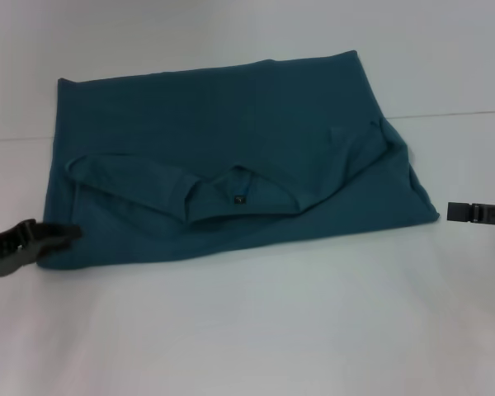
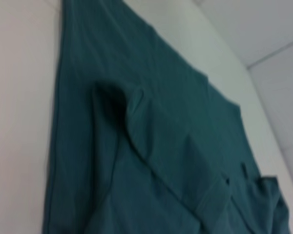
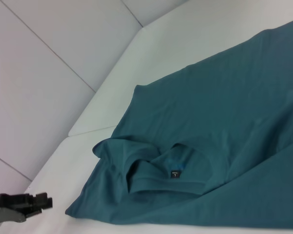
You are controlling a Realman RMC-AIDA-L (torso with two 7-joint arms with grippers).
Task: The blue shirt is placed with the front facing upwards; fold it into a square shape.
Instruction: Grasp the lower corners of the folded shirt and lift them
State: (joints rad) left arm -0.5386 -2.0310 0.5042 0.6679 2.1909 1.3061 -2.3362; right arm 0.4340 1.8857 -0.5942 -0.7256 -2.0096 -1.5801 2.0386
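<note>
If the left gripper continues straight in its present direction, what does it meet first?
Most likely the blue shirt: the left gripper points at its near left corner, hovering above the edge.

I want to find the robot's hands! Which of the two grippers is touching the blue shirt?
Neither: the left gripper hovers over the blue shirt's near left corner. The right gripper sits clear of the cloth, white table between.

Blue shirt (image 1: 231, 165) folded to a wide rectangle on white table (image 1: 256, 330), collar with black label (image 1: 238, 199) facing up. Left gripper (image 1: 62, 233) above shirt's near-left corner; right gripper (image 1: 454, 212) just beside its right edge, apart
</note>
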